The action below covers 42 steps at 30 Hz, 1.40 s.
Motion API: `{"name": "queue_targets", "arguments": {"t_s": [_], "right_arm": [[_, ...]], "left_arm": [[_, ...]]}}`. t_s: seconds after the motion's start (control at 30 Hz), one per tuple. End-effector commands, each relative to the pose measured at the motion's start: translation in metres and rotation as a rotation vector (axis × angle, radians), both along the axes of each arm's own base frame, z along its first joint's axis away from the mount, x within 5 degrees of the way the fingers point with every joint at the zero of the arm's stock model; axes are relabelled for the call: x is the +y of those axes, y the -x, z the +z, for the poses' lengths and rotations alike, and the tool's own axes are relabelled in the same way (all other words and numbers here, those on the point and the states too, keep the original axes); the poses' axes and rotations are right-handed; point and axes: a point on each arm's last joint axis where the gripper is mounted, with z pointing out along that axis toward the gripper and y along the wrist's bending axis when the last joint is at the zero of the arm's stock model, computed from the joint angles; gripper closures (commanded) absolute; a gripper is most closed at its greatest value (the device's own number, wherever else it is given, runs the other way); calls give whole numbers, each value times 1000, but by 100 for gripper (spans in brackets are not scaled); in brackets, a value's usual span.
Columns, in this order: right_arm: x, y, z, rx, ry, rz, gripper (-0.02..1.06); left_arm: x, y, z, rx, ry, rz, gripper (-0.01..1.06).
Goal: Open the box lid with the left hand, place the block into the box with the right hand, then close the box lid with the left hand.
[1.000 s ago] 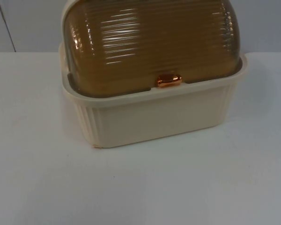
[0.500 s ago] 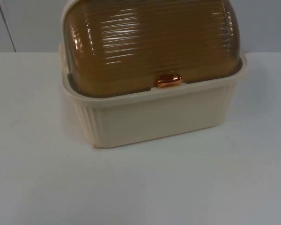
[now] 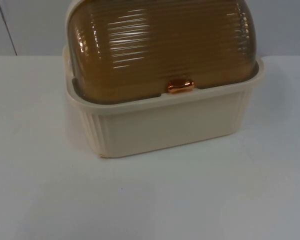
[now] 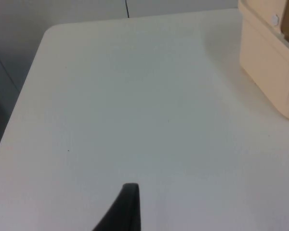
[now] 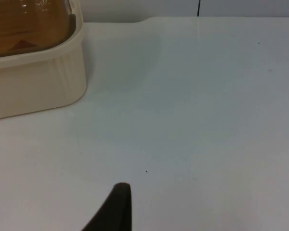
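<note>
Left gripper (image 4: 127, 211) parked over bare white table (image 4: 135, 106), off to one side of the cream box (image 3: 160, 125); can't tell how wide the jaws sit, but there's nothing in them. Box mid-table with amber ribbed lid (image 3: 160, 45) down, copper handle (image 3: 180, 86) at its front edge. Right gripper (image 5: 116, 209) waiting over the table on the box's other side, same deal, jaws empty, opening impossible to judge.

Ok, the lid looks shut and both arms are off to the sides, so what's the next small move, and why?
Probably bring the left gripper toward the copper handle at the lid's front edge. The lid sits closed on the cream box, and the left gripper is over bare table beside it; the right gripper waits.
</note>
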Motion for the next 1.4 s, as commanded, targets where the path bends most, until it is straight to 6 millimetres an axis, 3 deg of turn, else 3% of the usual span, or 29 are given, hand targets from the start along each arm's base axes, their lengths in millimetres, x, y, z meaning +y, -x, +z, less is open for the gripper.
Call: {"name": "queue_targets", "arguments": {"t_s": [0.0,1.37], "right_arm": [[0,0,-1,1,-6,1,0],[0,0,-1,0,-3,-1,0]], "left_arm": [[0,0,-2,6,-4,-4,1],[-2,0,-2,5,6,-28,1]]}}
